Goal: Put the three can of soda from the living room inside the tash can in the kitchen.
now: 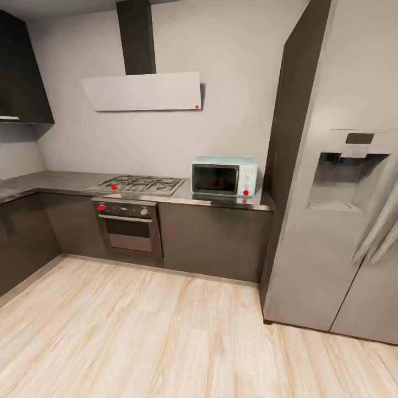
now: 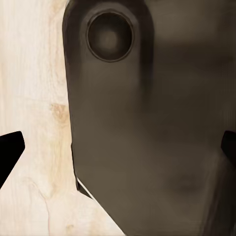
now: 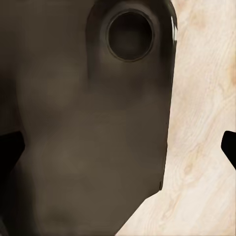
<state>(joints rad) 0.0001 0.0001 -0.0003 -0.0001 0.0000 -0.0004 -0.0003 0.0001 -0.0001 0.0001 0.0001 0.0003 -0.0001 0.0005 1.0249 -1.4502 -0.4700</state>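
I'm facing the kitchen, hob (image 1: 145, 184) and microwave (image 1: 224, 177) on the bench (image 1: 66, 181) beside the fridge (image 1: 331, 210); left tool (image 2: 118, 147) and right tool (image 3: 118, 145) hang apart and empty over the robot's base (image 2: 147, 147), cans and bin out of sight, presumably mid-transit.

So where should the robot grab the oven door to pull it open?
Probably by the pale bar handle running level across the top of the oven door, coming straight from the front with fingers above and below it. The bar stands off the door, and the oven sits low under the hob.
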